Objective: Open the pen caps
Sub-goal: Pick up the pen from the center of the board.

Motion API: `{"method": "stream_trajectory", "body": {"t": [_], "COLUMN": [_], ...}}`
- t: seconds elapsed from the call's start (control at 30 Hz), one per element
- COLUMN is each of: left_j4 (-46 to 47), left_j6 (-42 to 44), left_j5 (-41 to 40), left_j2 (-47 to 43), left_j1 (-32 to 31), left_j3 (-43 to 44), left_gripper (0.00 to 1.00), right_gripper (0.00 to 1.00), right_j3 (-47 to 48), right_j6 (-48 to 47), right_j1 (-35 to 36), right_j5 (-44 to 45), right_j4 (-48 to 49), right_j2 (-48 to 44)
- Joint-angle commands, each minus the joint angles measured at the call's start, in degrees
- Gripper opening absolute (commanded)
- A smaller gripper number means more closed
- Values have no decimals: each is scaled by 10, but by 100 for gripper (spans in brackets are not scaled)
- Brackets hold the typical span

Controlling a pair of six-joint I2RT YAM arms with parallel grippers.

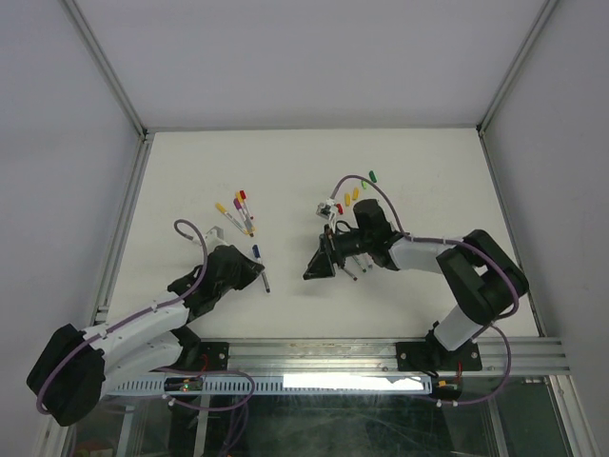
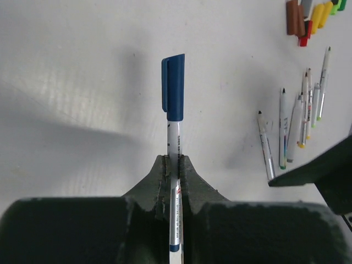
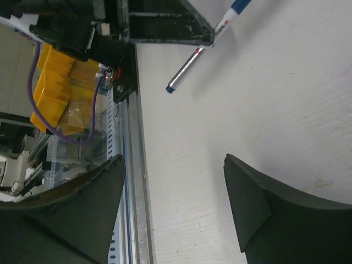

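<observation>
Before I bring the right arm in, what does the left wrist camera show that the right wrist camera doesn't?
Left wrist only: uncapped pens lying off to the right, with loose caps beyond them. Right wrist only: both fingers of the right gripper, open and empty, and the metal rail along the near edge. Both: the white table and the pen clamped in the shut left gripper, its blue cap on.
</observation>
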Motion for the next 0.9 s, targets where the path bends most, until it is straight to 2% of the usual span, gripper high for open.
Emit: {"method": "stream_trajectory", "body": {"t": [0.0,0.1,0.33,0.63,0.67,0.7,0.87], "left_j4": [196,286,324,420,428,436,466], "left_j6": [-57,-75,-104,-136,-138,-140,-153], "left_j5": [12,-11,-70,-70,-67,-67,-69], "left_j2": [3,34,106,230,241,250,267], "left_j1": [-33,-56,-111,-131,-132,-133,-135], "left_j3": [-59,-85,-64,-52,-49,-46,-49], "left_gripper": [0,0,0,0,0,0,0], "right_gripper": [74,73,72,72,66,64,60], "right_j3": [4,12,51,75,81,87,97], "right_j6": [68,89,90,90,119,122,132], "right_j1": [0,7,39,51,55,58,65], "right_j5": [37,82,86,86,134,146,151], "right_j4": [85,60,-7,-24,-39,-53,-70], "right_j2": [35,57,110,160,164,167,169]}}
